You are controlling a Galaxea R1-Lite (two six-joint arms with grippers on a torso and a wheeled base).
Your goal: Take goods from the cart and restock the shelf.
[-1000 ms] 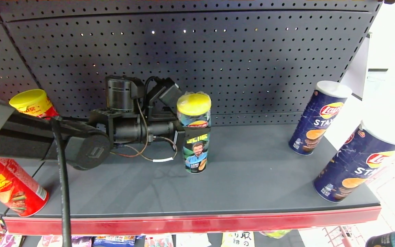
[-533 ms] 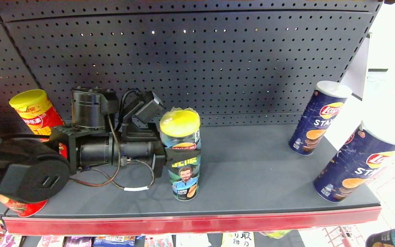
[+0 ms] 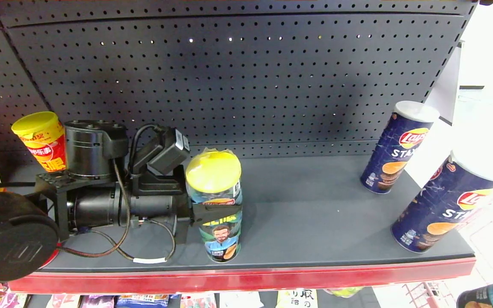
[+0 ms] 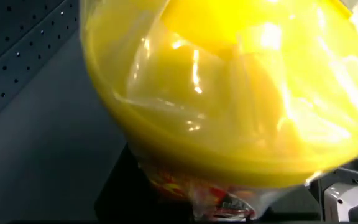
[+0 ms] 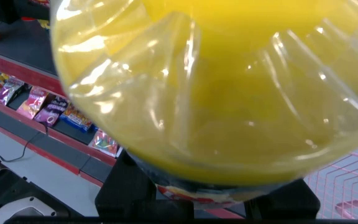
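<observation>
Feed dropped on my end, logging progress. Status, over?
Left pincer shut on yellow-lid can, upright near shelf front. Right pincer shut on second can. Blue cans well to the right.

The chip can [image 3: 214,179] stands upright in the left pincer [image 3: 216,210] near the shelf's [image 3: 315,214] front edge, left of centre. Well to its right stand a rear can [image 3: 396,147] and a corner can [image 3: 441,205] at the front right. The right pincer [image 5: 207,194] holds a second chip can [image 5: 216,81] below the shelf's right end.

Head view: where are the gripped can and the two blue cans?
Gripped can [image 3: 213,176], head view, yellow lid.
Rear blue can [image 3: 395,148], head view, label.
Front blue can [image 3: 443,206], head view, label.
</observation>
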